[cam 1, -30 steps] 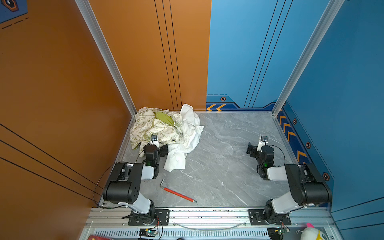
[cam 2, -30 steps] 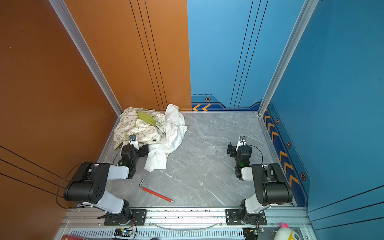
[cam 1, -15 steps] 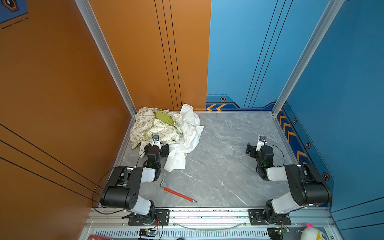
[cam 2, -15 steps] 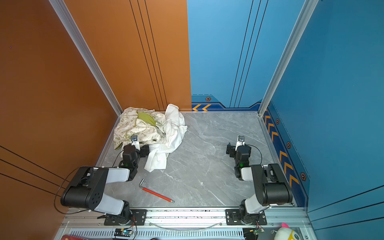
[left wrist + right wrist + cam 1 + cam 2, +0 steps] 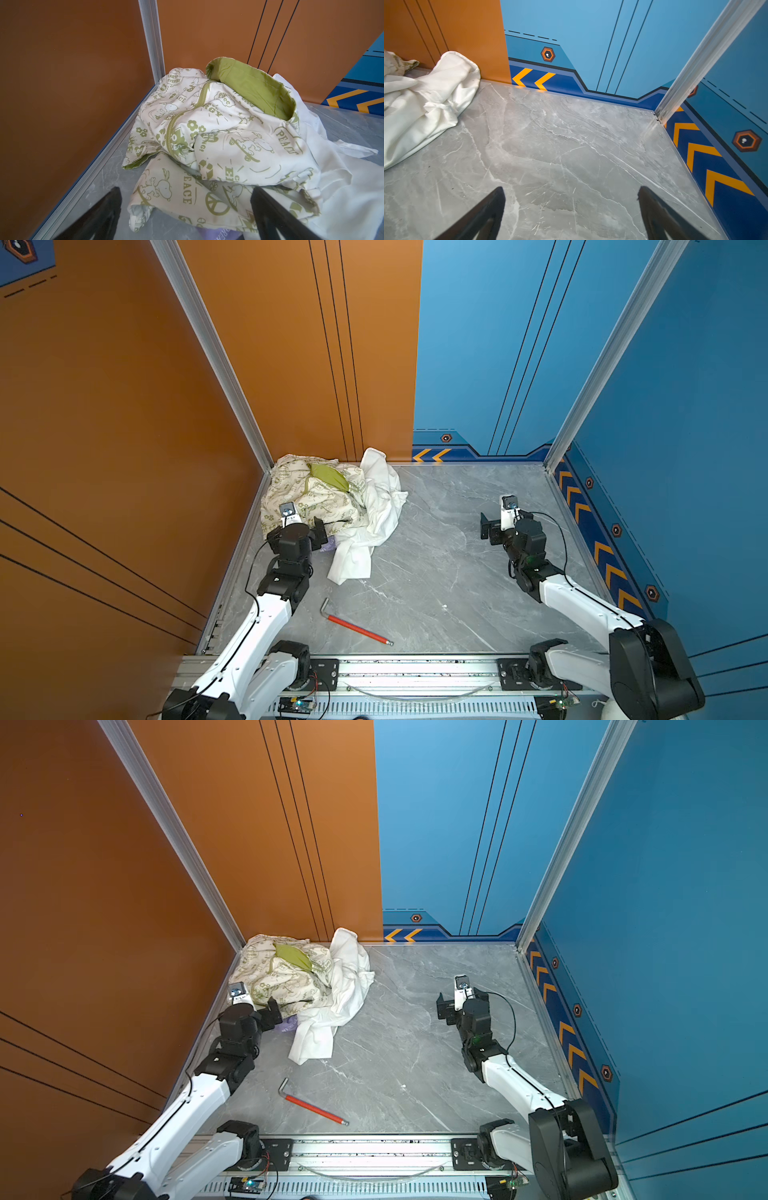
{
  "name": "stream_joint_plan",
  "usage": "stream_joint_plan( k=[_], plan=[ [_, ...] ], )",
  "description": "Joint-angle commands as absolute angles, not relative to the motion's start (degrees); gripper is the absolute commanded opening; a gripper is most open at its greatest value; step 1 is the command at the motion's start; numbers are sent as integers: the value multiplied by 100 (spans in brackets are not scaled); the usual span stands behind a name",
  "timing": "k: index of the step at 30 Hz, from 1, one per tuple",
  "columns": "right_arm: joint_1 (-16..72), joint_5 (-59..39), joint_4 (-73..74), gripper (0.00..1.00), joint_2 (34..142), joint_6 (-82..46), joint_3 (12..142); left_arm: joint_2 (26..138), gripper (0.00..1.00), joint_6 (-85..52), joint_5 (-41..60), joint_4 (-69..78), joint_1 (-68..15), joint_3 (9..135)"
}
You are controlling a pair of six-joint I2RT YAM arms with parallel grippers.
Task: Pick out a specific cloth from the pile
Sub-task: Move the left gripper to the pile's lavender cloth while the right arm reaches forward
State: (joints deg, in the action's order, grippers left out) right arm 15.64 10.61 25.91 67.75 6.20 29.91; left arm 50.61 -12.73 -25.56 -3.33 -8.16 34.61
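The pile (image 5: 320, 499) fills the far left corner: a cream cloth with green print (image 5: 228, 135), an olive-green piece (image 5: 253, 89) on top and a plain white cloth (image 5: 376, 510) on its right. The cloth, lilac, shows only as a small patch under the pile's near edge (image 5: 328, 546) (image 5: 289, 1028) (image 5: 216, 233). My left gripper (image 5: 297, 526) (image 5: 186, 190) stands open at that near edge, with the printed cloth lying beyond and below its empty, spread fingers. My right gripper (image 5: 503, 522) (image 5: 571, 189) is open over bare table on the right, holding nothing.
A red-handled hex key (image 5: 357, 628) lies on the grey marble table (image 5: 436, 556) near the front. Orange walls close the left and back left, and blue walls close the back right and right. A metal rail (image 5: 415, 668) runs along the front edge.
Both arms have stretched out from their bases. The left gripper has shifted slightly left at the pile's near edge; the right gripper has moved a little farther out and left. Both stayed open.
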Motion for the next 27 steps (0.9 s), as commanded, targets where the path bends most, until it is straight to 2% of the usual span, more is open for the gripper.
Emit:
stream_joint_plan(
  k=[1, 12, 16, 27],
  plan=[
    [1824, 1330, 1681, 100, 6684, 880, 3260, 4883, 98, -1811, -1931, -2545, -596, 3832],
    [2685, 2541, -594, 100, 7585, 922, 4956, 4823, 98, -3328, -1141, -2918, -25, 3863],
    [2801, 2281, -1499, 100, 8040, 920, 5655, 5226, 99, -4048, -429, -3253, 277, 4038],
    [2860, 959, -1470, 100, 8588, -618, 6418, 6312, 94, -4876, 1188, -3243, 558, 4323]
  ],
)
